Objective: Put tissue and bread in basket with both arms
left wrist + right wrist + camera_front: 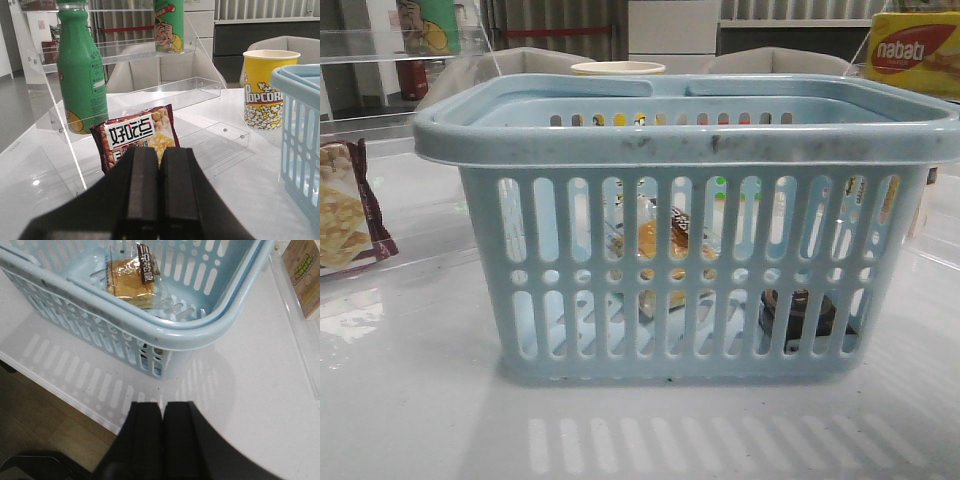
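The light-blue basket (680,135) fills the middle of the front view. Through its slots I see the golden bread packet (665,240) inside, and the dark tissue pack (798,312) low at its right end. The right wrist view shows the bread (131,277) lying on the floor of the basket (165,335); the tissue is hidden there. My right gripper (162,407) is shut and empty, outside the basket's corner near the table edge. My left gripper (159,152) is shut and empty, facing a maroon-edged cracker bag (137,137), with the basket's wall (300,135) off to one side.
A clear acrylic shelf (165,95) holds a green bottle (80,75) and a green can (168,25). A yellow popcorn cup (265,90) stands beside the basket. A nabati box (915,52) sits back right, the cracker bag (345,210) at the left. The table edge (60,390) is close.
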